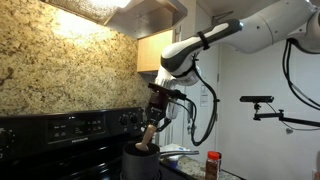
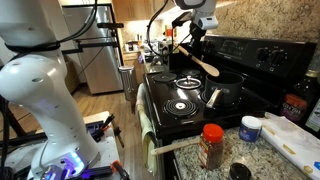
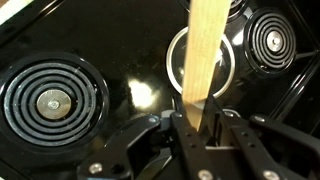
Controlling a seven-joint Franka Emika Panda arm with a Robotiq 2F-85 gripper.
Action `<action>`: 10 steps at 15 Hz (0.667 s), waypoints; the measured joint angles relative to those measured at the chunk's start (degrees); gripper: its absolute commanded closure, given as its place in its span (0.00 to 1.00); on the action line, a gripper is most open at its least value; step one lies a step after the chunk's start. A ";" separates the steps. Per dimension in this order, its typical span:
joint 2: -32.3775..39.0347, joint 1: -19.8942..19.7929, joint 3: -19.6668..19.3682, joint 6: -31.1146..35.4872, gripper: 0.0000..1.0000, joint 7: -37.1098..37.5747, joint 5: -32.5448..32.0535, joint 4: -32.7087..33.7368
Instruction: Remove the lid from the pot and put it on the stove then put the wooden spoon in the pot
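Note:
My gripper [image 1: 158, 103] is shut on the handle of the wooden spoon [image 1: 149, 133], also seen in an exterior view [image 2: 205, 67]. The spoon hangs tilted, its bowl end just above the open dark pot [image 1: 140, 163], which stands on the black stove [image 2: 225, 92]. In the wrist view the spoon's flat handle [image 3: 203, 50] runs up from between my closed fingers [image 3: 193, 125]. Behind it lies a round glass lid with a metal rim [image 3: 226, 62], flat on the stovetop between burners; it also shows in an exterior view [image 2: 187, 82]. The pot is out of the wrist view.
Coil burners [image 3: 55, 100] [image 3: 270, 38] flank the lid. A red-capped spice jar [image 2: 211, 146] and a small blue tub with a white lid [image 2: 250, 128] stand on the granite counter beside the stove. The stove's control panel [image 1: 70, 128] and a range hood are behind.

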 measured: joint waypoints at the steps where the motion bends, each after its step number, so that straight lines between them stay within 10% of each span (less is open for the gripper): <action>1: 0.54 -0.05 0.00 0.00 0.89 -0.66 0.03 0.36; 10: 2.72 -0.83 -0.14 0.11 0.90 -1.27 7.52 1.88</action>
